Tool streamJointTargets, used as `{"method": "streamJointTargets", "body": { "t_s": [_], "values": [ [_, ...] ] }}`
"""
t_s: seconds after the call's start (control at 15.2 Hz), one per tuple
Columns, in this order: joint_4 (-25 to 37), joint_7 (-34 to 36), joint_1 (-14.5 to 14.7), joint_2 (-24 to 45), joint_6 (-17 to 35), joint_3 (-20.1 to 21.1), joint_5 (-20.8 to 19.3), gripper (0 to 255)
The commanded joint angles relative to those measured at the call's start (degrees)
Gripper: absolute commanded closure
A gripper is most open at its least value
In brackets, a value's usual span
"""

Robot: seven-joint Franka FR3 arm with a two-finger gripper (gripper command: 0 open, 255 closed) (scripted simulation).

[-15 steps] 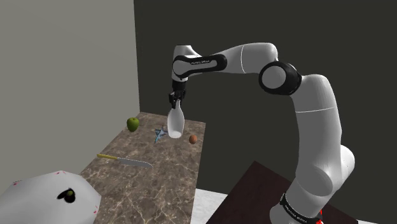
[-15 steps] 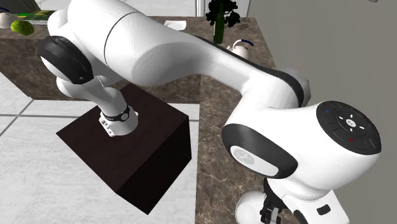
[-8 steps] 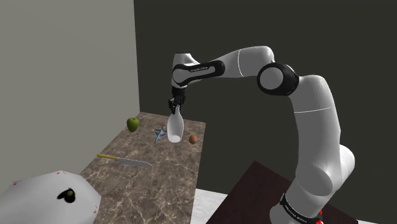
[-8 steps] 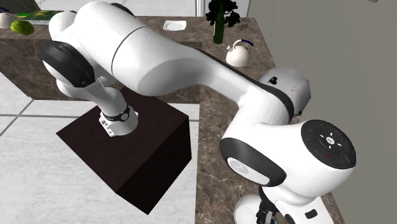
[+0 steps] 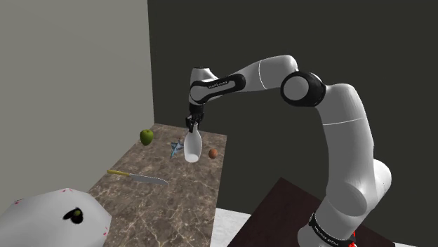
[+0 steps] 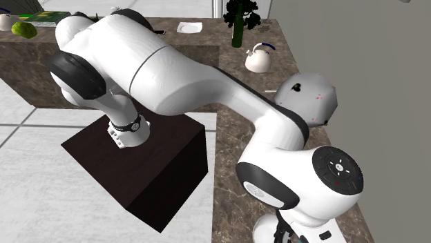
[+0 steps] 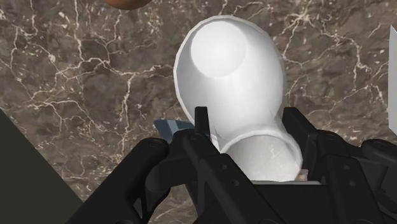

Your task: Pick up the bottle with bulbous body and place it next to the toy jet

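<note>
**Desk:** Our gripper is clamped on the neck of the white bottle, which hangs base-down over the marble counter.

**Field:** We judge it rigid, smooth and likely light, so the narrow neck is our surest hold. Past it, the blue toy jet lies close by.
</note>
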Motion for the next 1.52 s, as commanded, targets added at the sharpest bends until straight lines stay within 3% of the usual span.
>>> {"method": "streamJointTargets", "body": {
  "t_s": [0.0, 0.46, 0.53, 0.86, 1.12, 1.45],
  "values": [
    [-0.1, 0.0, 0.0, 0.4, 0.5, -0.1, -0.1, 255],
    [0.0, 0.0, 0.0, 0.4, 0.5, -0.1, -0.1, 255],
    [0.0, 0.0, 0.0, 0.4, 0.5, -0.1, -0.1, 0],
    [-0.1, 0.0, 0.0, 0.4, 0.5, -0.1, -0.1, 0],
    [2.4, -0.6, -0.3, -2.7, -5.0, 0.6, 0.9, 0],
    [2.4, -0.6, -0.3, -2.7, -5.0, 0.6, 0.9, 0]
  ]
}}
